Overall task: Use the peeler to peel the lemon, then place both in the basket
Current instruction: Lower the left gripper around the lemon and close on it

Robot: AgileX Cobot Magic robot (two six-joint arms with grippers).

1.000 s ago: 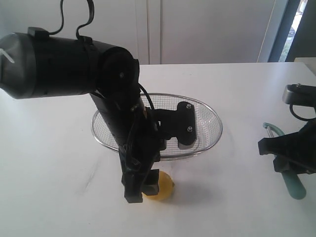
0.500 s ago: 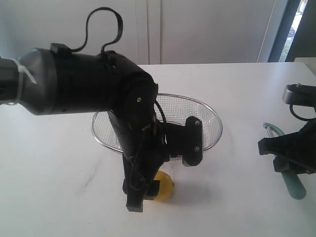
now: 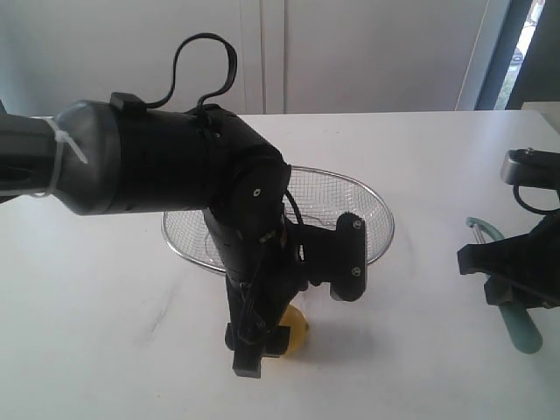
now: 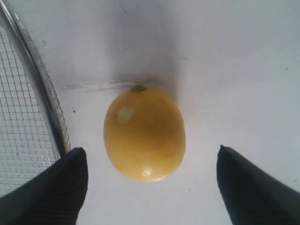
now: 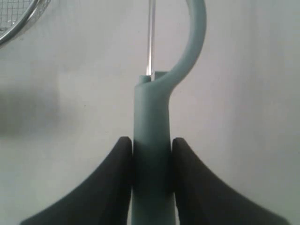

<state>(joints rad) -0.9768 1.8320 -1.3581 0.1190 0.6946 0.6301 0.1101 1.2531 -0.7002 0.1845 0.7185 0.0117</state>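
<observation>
The yellow lemon (image 4: 144,133) lies on the white table just outside the basket's rim (image 4: 44,89). My left gripper (image 4: 150,151) is open wide, its dark fingertips (image 4: 70,173) on either side of the lemon's near end without touching it. In the exterior view the left arm covers most of the lemon (image 3: 298,327), and the left gripper (image 3: 261,348) points down at the table. The wire-mesh basket (image 3: 378,210) sits behind it. My right gripper (image 5: 151,146) is shut on the teal handle of the peeler (image 5: 151,117), which shows at the right edge as the peeler (image 3: 520,331).
The left arm's black bulk (image 3: 175,166) hangs over the basket's middle and hides it. White table (image 3: 411,367) spreads between the lemon and the right gripper (image 3: 507,284). A corner of the basket rim (image 5: 18,21) shows in the right wrist view.
The left arm has swung right and lower over the lemon, and its jaws have spread wider. The right arm and the peeler have not moved.
</observation>
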